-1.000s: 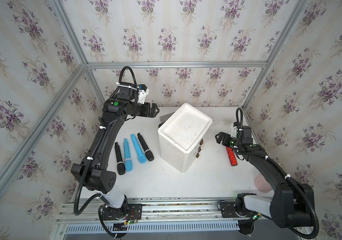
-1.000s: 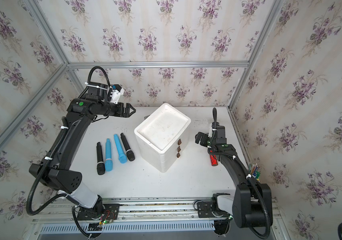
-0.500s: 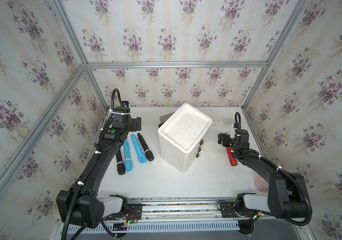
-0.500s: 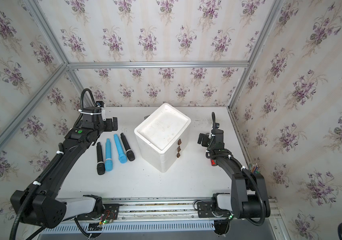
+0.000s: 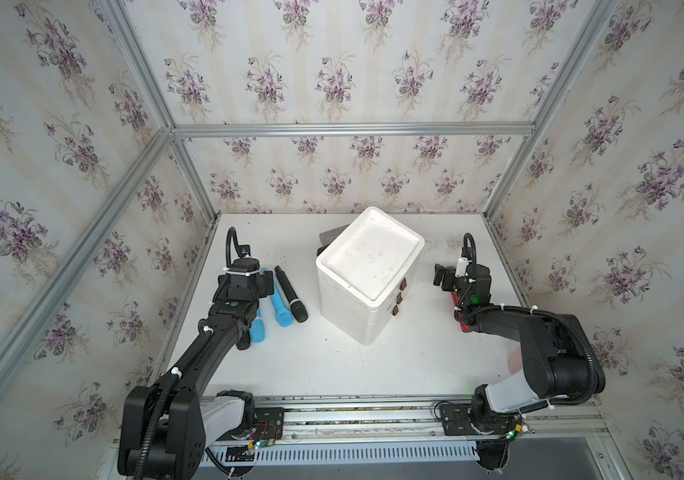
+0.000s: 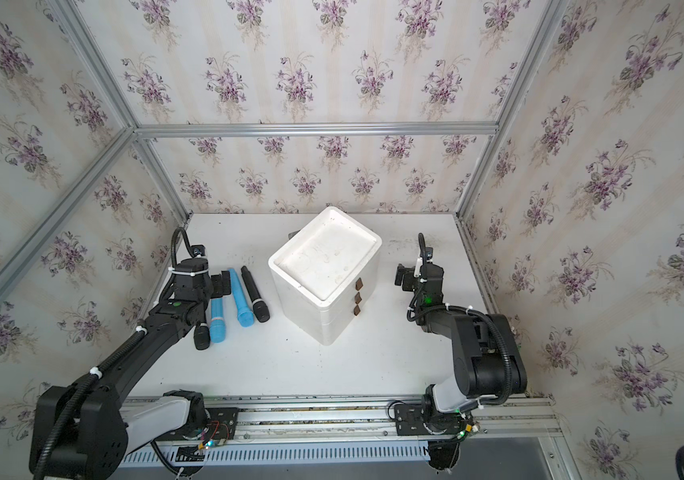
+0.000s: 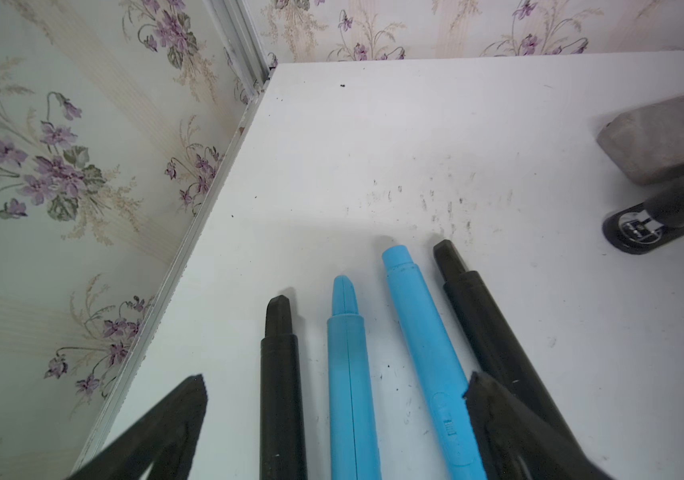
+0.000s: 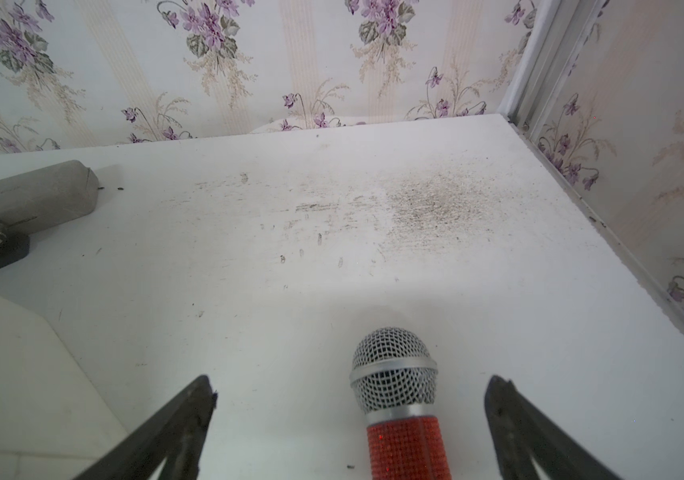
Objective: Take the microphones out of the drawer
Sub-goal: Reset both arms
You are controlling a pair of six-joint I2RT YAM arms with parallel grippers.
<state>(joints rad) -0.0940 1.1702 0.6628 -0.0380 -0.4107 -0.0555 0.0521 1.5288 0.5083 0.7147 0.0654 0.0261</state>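
Note:
The white drawer unit [image 5: 367, 266] [image 6: 323, 257] stands mid-table with its three brown-handled drawers [image 5: 399, 297] shut, so nothing inside shows. Several microphones lie in a row on the left: black [image 7: 280, 374], blue [image 7: 348, 353], blue [image 7: 423, 332], black [image 7: 485, 316]. My left gripper [image 5: 259, 286] [image 7: 338, 376] hangs open low over their handles, straddling the middle ones. A red microphone [image 8: 408, 449] [image 5: 462, 322] with a silver mesh head lies on the right. My right gripper [image 5: 442, 276] [image 8: 351, 380] is open above it, fingers well clear on both sides.
A grey block [image 7: 664, 137] [image 8: 28, 191] and a black stapler-like tool [image 7: 664, 216] lie behind the drawer unit. Papered walls with metal posts close in the back, left and right. The right arm's elbow [image 5: 556, 357] sits near the front right.
The left arm has come down from high at the back left to just over the row of microphones. The right arm has drawn back a little over the red microphone. Both grippers stayed open.

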